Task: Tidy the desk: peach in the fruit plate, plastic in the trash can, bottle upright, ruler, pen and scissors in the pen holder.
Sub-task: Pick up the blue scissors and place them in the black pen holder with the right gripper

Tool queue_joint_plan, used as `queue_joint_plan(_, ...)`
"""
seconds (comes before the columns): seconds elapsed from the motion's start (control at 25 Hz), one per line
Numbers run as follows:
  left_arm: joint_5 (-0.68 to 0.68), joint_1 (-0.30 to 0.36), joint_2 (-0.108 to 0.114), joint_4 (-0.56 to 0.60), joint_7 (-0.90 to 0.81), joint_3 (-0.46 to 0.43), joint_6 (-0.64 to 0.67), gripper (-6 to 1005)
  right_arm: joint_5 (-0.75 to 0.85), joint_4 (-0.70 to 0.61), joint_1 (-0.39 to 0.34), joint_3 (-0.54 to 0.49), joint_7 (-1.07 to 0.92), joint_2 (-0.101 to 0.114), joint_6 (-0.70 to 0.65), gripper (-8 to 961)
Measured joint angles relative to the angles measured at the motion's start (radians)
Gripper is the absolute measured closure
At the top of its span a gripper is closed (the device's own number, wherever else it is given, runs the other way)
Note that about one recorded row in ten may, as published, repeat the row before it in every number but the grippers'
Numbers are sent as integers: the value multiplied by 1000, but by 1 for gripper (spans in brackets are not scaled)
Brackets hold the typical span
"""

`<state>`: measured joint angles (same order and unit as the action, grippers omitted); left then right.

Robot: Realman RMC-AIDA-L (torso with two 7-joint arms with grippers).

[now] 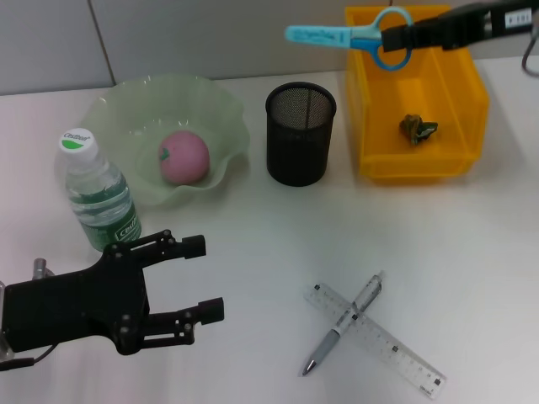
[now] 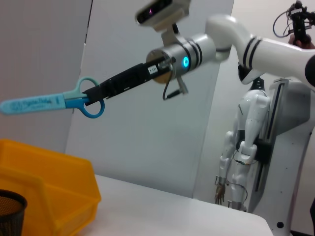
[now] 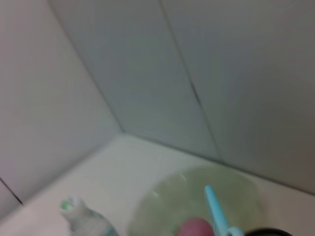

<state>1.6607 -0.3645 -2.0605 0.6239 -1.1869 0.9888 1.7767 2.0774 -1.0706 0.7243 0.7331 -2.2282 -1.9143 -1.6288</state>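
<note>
Head view: right gripper (image 1: 394, 38) clamped on scissors (image 1: 349, 35) at handle loops, blades level, held above trash can (image 1: 472, 101), near pen holder (image 1: 301, 132), likely for insertion. Left gripper (image 1: 198, 278), fingers spread, parked low beside upright bottle (image 1: 99, 198). Peach (image 1: 184, 157) in fruit plate (image 1: 126, 109); plastic (image 1: 417, 128) binned; pen (image 1: 344, 324) crossing ruler (image 1: 379, 338) on desk.

Left wrist view: scissors (image 2: 54, 102) aloft, pinched at handles.

Right wrist view: blade tip (image 3: 214, 206) over plate; gripper unseen.

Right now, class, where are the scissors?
In the head view the scissors are off the desk, held by their handles in the right gripper, above the yellow bin's back edge, right of the pen holder.
</note>
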Motion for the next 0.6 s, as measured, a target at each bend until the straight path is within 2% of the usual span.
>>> queue_joint_plan(0.12, 0, 2, 0, 0, 13, -2, -5, 166, 153, -31, 87, 2, -106, 18, -23, 866)
queue_joint_plan(0.16, -1, 2, 0, 0, 17, -2, -8, 166, 153, -31, 87, 2, -106, 18, -23, 866)
queue_joint_plan(0.2, -1, 2, 0, 0, 22, -2, -11, 166, 251, -22, 152, 5, -156, 29, -38, 866)
queue_joint_plan(0.24, -1, 2, 0, 0, 23, -2, -12, 166, 295, -13, 187, 8, -172, 31, -45, 866)
queue_joint_plan(0.28, -1, 2, 0, 0, 23, -2, -12, 166, 295, -13, 187, 8, -172, 31, -45, 866)
queue_joint_plan(0.32, -2, 2, -1, 0, 23, -1, -14, 166, 341, -3, 217, 9, -184, 32, -50, 866)
queue_joint_plan(0.4, -4, 2, -1, 0, 27, -4, -16, 166, 473, 41, 310, 21, -205, 29, -56, 866)
queue_joint_plan(0.44, -4, 2, -1, 0, 27, -4, -16, 166, 473, 41, 310, 21, -205, 29, -56, 866)
queue_joint_plan(0.6, -6, 2, -3, 0, 31, -13, -16, 166, 587, 128, 401, 80, -220, 18, -34, 865)
